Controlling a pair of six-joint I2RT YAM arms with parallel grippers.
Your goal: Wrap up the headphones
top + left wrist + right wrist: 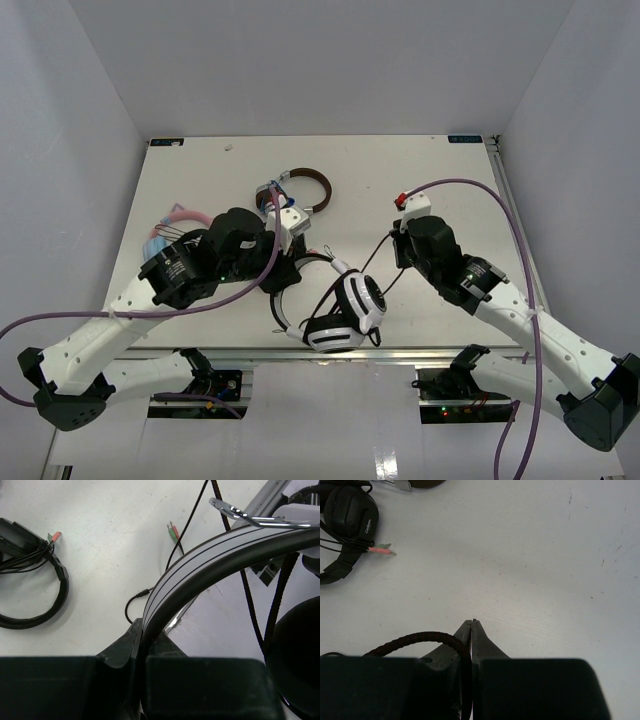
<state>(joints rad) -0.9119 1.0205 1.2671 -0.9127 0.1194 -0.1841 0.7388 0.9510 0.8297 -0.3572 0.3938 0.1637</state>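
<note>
The white headphones (345,305) with black ear pads hang in the air near the table's front edge, one cup upright. My left gripper (284,268) is shut on their white headband (215,555), which arcs up and to the right from between the fingers in the left wrist view; a black ear pad (295,665) hangs at the right. The thin black cable (375,262) runs from the cups up to my right gripper (399,243). In the right wrist view the right gripper (471,623) is shut on the braided cable (420,639), which loops off to the left. The cable's green and pink plugs (172,530) lie on the table.
Brown-banded silver headphones (305,190) lie at the back centre. All-black headphones (30,585) with a bundled cable lie left of the left gripper and also show in the right wrist view (347,517). A pink and blue item (170,222) lies at the far left. The table's front rail (420,352) is close.
</note>
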